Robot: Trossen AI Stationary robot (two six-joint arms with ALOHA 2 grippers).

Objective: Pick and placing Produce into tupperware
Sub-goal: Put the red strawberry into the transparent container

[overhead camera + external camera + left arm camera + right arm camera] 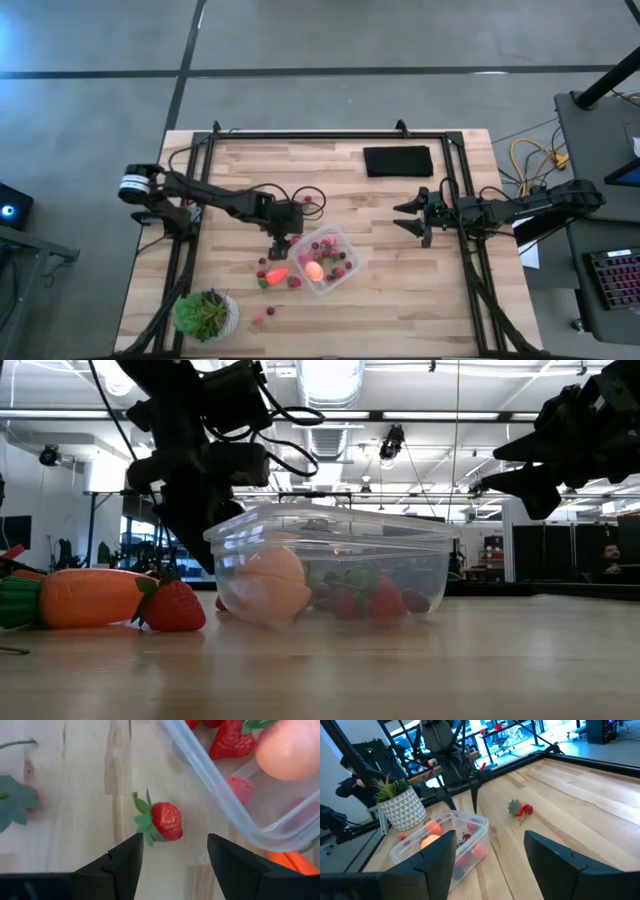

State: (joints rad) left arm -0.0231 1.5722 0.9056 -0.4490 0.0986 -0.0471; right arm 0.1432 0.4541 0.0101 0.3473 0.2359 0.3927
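The clear tupperware sits on the wood table, holding the round pink-orange fruit and several red strawberries. The orange carrot lies just outside its left wall, with a strawberry beside it. My left gripper points down, open, next to the container's far-left corner. In the left wrist view a loose strawberry lies on the table just ahead of the gap between its fingers, untouched. My right gripper waits open at the table's right, clear of everything.
More loose strawberries lie near the plant and behind the left arm. A potted green plant stands at the near-left corner. A flat black pad lies at the far right. A black frame rims the table.
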